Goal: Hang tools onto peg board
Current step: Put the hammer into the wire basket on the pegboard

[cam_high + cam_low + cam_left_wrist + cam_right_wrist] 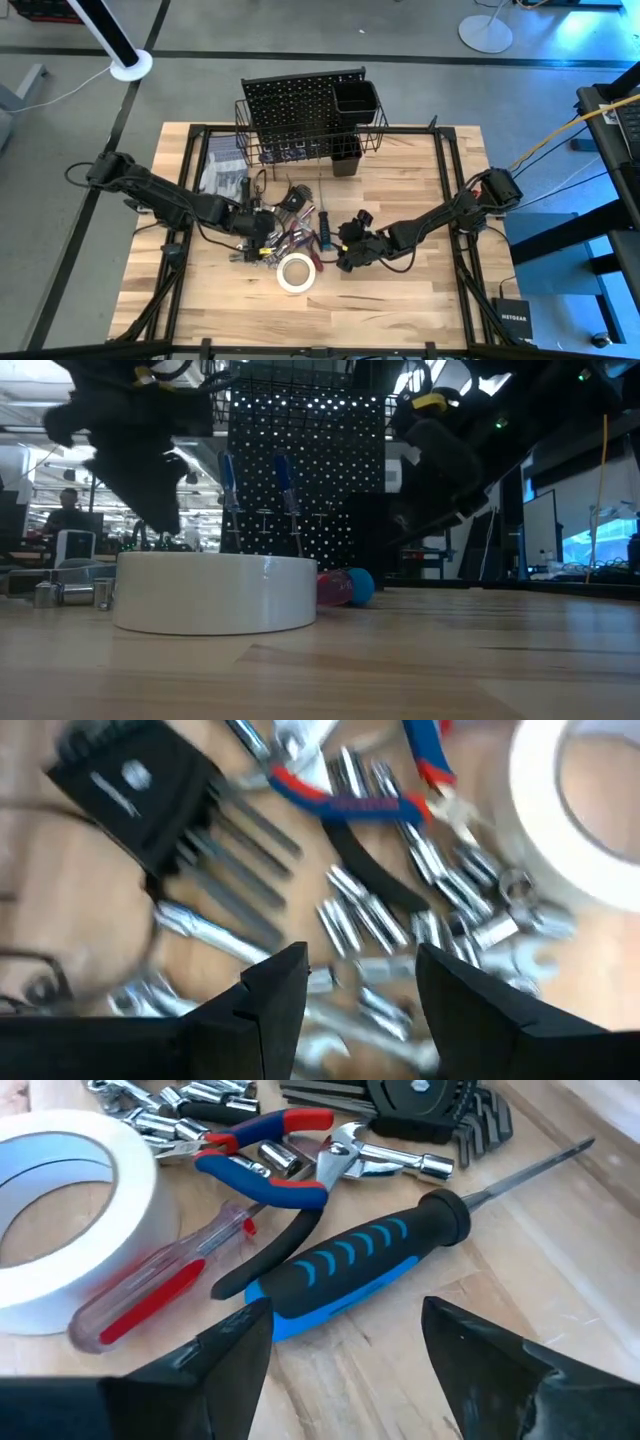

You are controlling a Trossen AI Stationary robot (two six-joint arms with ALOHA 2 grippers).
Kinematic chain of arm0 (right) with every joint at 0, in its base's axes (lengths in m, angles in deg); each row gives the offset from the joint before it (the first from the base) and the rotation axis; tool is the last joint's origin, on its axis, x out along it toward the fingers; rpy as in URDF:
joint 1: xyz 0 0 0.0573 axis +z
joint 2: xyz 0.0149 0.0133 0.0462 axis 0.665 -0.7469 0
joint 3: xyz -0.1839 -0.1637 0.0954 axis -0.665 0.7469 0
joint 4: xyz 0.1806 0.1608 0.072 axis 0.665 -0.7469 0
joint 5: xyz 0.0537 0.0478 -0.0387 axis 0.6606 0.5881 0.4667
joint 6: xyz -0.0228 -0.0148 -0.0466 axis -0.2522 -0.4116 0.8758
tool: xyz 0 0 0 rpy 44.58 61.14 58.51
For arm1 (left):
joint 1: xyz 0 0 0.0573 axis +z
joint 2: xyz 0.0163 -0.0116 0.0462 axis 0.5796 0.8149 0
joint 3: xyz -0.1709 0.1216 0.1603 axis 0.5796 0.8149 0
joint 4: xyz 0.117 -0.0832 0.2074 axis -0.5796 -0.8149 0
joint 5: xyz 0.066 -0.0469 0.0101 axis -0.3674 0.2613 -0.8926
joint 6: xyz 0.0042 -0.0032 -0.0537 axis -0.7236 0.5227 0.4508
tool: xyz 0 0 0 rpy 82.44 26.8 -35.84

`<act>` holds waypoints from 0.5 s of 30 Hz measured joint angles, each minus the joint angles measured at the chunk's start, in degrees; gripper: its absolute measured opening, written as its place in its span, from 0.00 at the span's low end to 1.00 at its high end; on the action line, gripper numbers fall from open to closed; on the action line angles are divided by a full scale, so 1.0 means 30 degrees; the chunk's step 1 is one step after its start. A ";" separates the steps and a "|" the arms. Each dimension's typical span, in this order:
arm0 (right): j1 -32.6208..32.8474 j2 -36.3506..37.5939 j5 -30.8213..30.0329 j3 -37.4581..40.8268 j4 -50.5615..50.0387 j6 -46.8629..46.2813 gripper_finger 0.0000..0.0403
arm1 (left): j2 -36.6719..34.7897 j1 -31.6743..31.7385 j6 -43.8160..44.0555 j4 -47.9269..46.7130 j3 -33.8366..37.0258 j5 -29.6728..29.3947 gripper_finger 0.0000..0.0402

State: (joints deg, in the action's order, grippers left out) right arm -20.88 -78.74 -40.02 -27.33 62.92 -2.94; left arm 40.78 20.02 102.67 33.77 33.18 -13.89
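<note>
Just in front of the counter's (420, 290) middle, at 6 o'clock in the overhead view: white tape roll (296, 272), lying flat. Just behind it, a heap of tools: red-and-blue-handled pliers (262, 1158), clear red-cored screwdriver (150, 1295), blue-and-black screwdriver (345, 1270) with shaft pointing toward 12 o'clock, loose silver sockets (360, 915), wrenches, and a black hex-key set (140, 790).

At 9 o'clock of the heap: left gripper (258, 232), low over the sockets and wrenches, fingers (275, 1000) partly open, holding nothing.

At 3 o'clock of the heap: right gripper (345, 252), just beside the blue-and-black screwdriver, fingers (225, 1350) parted over bare wood beside the handle's butt, not closed on it, empty.

Beyond the heap, toward 10 o'clock: grey gloves (222, 172), flat on the wood.

Farthest back, at 12 o'clock: black peg board (300, 100), upright at the counter's rear, with wire basket (375, 140) and square cup (355, 97) attached. From the level view, two blue-handled tools (285, 475) upright before the panel.
</note>
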 joint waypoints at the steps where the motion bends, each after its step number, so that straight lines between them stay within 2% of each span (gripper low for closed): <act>1: -0.0010 0.0000 0.0001 0.0000 -0.0005 0.0000 0.65 | -0.0023 -0.0034 0.0298 -0.0528 -0.0028 0.0345 0.44; 9: 0.0092 -0.0015 0.0008 0.0000 0.0012 0.0000 0.65 | -0.0034 -0.0181 0.2413 -0.3850 -0.0014 0.1040 0.44; 15: 0.0078 -0.0015 -0.0137 0.0066 -0.0003 0.0062 0.65 | -0.0043 -0.0650 0.0888 -0.5021 0.0024 0.1057 0.44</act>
State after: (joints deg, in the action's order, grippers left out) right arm -20.64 -78.78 -40.44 -27.13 62.91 -2.75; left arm 40.65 18.07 105.33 18.70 33.25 -10.72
